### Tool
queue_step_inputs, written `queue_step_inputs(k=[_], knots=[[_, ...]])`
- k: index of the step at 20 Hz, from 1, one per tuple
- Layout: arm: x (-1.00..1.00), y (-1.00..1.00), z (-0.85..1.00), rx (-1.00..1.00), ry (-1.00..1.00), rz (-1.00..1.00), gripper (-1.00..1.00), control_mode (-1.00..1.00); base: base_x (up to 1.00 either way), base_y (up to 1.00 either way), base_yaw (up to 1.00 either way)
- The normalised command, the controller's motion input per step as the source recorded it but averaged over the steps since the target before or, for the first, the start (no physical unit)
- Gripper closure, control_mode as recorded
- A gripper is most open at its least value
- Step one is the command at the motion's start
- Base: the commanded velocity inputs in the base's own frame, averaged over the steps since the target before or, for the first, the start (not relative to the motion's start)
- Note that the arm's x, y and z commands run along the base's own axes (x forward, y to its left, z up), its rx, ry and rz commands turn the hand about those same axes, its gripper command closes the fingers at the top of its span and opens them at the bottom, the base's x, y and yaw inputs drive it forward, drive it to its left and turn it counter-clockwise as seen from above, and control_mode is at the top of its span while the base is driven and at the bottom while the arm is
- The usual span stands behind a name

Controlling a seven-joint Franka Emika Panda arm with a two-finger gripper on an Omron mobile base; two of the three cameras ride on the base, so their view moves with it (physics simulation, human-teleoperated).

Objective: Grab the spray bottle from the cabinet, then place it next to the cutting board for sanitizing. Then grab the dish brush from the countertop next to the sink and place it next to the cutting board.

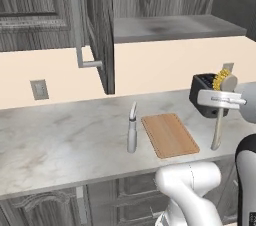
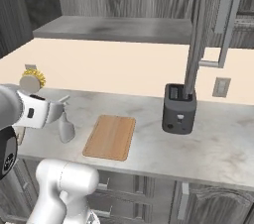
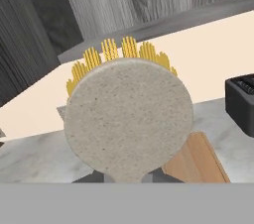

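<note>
My gripper (image 1: 220, 101) is shut on the dish brush (image 1: 218, 120) and holds it in the air, right of the cutting board (image 1: 170, 135). The brush's cream handle hangs down and its yellow-bristled head (image 3: 128, 114) points up, close in the hand view. The pale spray bottle (image 1: 132, 132) stands upright on the marble countertop (image 1: 60, 140), just left of the board. In the right base view the brush head (image 2: 32, 82) sits above my hand, and the bottle (image 2: 65, 128) shows partly behind it, left of the board (image 2: 110, 137). The cabinet (image 1: 170, 27) is open above. The sink is out of view.
A black toaster (image 1: 202, 90) stands on the counter behind the held brush, right of the board. The open cabinet door (image 1: 100, 30) with its silver bar handle (image 1: 82, 45) juts out above the counter. A wall outlet (image 1: 39, 89) is at the left.
</note>
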Motion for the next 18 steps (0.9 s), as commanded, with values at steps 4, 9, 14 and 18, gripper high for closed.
queue_step_inputs(k=[4, 9, 14, 18], knots=[[0.0, 0.0, 0.0, 0.0, 0.0, 0.0, 1.0, 1.0, 0.09, 0.12, -0.03], [0.43, 0.04, -0.52, -0.05, 0.09, -0.01, 1.0, -1.0, 0.0, 0.0, 0.0], [0.72, 0.08, -0.72, -0.11, 0.14, 0.0, 1.0, -1.0, 0.0, 0.0, 0.0], [0.78, 0.0, -0.71, -0.06, 0.13, 0.0, 1.0, -1.0, 0.0, 0.0, 0.0]])
